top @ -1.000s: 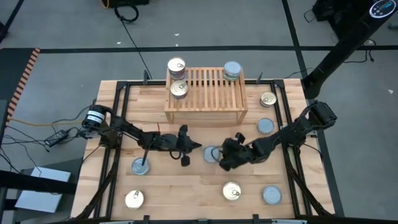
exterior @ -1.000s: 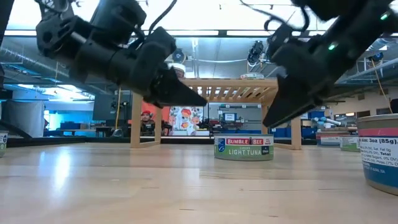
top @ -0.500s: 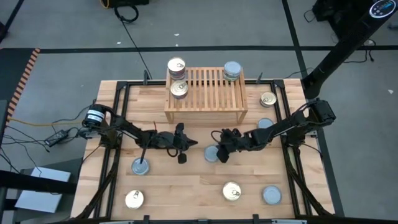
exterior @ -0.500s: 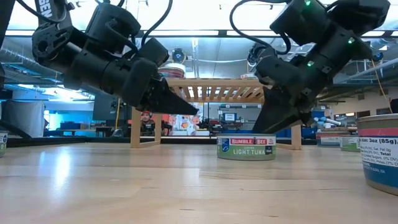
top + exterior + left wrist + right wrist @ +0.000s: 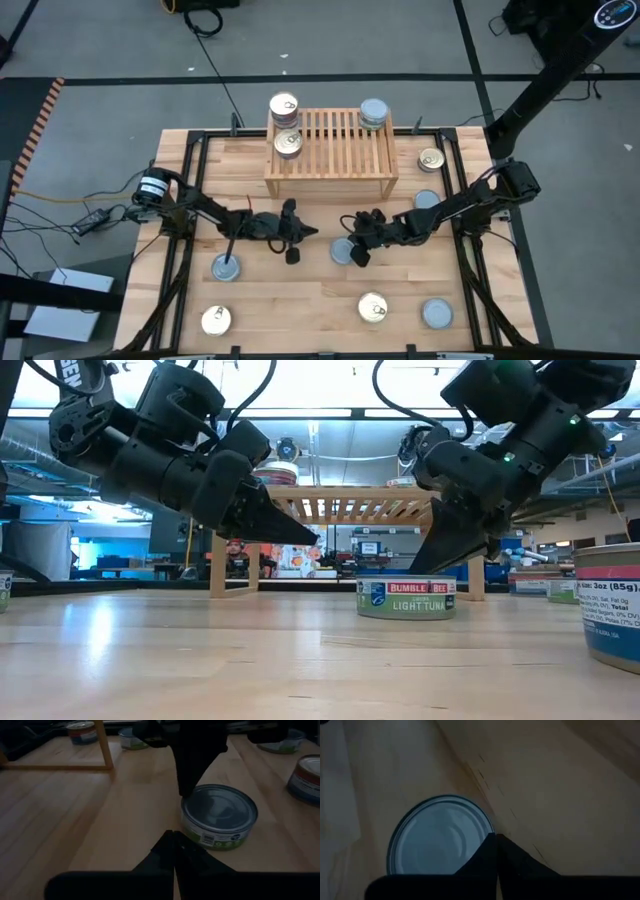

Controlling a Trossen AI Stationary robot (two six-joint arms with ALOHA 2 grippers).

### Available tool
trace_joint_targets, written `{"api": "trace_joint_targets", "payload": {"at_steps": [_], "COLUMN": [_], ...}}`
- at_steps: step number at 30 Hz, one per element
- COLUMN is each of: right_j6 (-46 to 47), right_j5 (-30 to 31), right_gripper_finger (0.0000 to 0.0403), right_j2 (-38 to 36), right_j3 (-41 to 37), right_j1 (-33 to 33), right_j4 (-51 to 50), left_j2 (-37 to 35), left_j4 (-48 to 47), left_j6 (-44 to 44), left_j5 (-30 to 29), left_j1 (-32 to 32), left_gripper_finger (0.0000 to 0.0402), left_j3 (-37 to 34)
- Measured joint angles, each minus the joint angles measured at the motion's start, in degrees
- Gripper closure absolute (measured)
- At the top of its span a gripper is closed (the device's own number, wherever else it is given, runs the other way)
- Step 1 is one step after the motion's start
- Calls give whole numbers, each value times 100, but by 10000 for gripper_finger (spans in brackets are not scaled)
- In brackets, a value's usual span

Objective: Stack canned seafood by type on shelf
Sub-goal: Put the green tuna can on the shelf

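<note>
A silver-topped tin of the canned seafood (image 5: 341, 251) (image 5: 406, 598) stands flat on the table's middle, in front of the shelf (image 5: 330, 150). My right gripper (image 5: 352, 243) (image 5: 495, 836) is shut, its tips at this tin's rim. My left gripper (image 5: 308, 232) (image 5: 173, 834) is shut and empty, hanging just above the table left of the tin and pointing at it. On the shelf's slatted top stand two gold-topped stacks (image 5: 284, 108) (image 5: 288, 143) and a silver-topped stack (image 5: 373, 113). My right gripper touches the tin with its shut fingertips (image 5: 184, 782) at the top rim (image 5: 188, 800) on the tin's far side. The fingers slant down from the table's right. The tin stays flat on the table, upright.
Loose tins stand on the table: gold (image 5: 431, 159) and silver (image 5: 427, 203) at the right, silver (image 5: 225, 267) and gold (image 5: 216, 320) at the near left, gold (image 5: 373, 308) and silver (image 5: 437, 314) at the near right. Bare planks lie between them.
My right gripper has moved toward the table's left and far side, tipped further down and shut its fingers, ending at the silver-topped tin's rim. The tin has slid a little toward the near edge, still flat.
</note>
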Motion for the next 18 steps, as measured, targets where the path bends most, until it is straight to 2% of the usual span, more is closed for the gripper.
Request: {"api": "trace_joint_targets", "payload": {"at_steps": [11, 18], "right_j6": [-656, -870], "right_j5": [413, 890], "right_gripper_finger": [397, 399], "right_j2": [28, 26], "right_j3": [269, 523], "right_j1": [233, 412], "right_j4": [-137, -477], "left_j2": [0, 0], "left_j4": [-7, -11], "left_j6": [-29, -9], "left_j5": [14, 14], "left_j1": [-34, -34], "left_gripper_finger": [397, 397], "left_j3": [2, 2]}}
